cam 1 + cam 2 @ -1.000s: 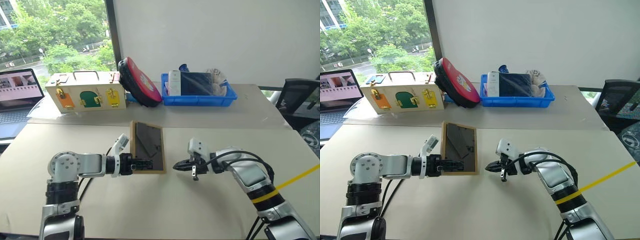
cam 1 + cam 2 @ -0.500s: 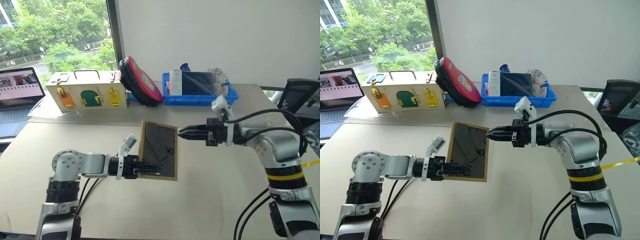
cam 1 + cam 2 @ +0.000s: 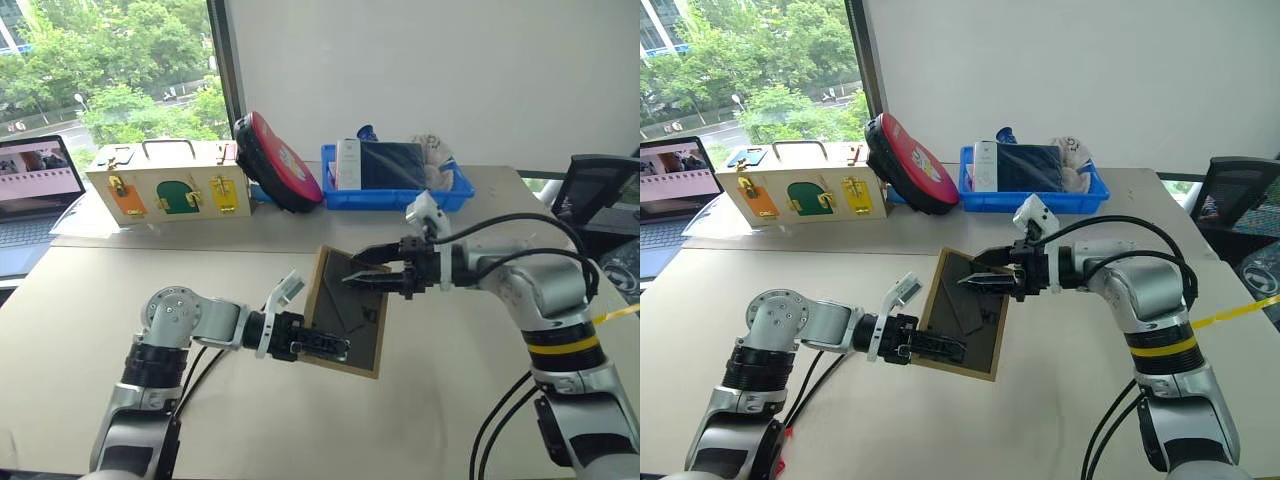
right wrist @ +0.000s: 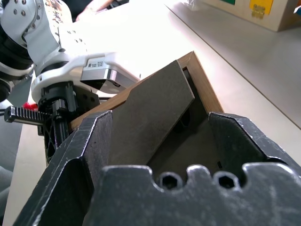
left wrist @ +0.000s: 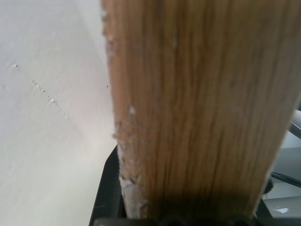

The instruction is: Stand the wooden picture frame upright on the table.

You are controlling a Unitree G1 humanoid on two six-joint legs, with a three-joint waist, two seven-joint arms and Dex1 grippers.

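Here the left hand (image 3: 325,347) grips the wooden picture frame (image 3: 350,322) while the right hand (image 3: 362,270) reaches level, fingers apart.

The wooden picture frame (image 3: 349,325) is carried rightward and tilted by the left gripper (image 3: 318,345); the right gripper (image 3: 358,270) is raised, opened, and brought to its back.

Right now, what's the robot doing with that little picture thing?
The left gripper holds the wooden picture frame by its left edge, tilted above the table, with the dark grey back facing the head camera. The right gripper, its jaws open, is at the fold-out stand on that back. The frame isn't standing on the table yet.
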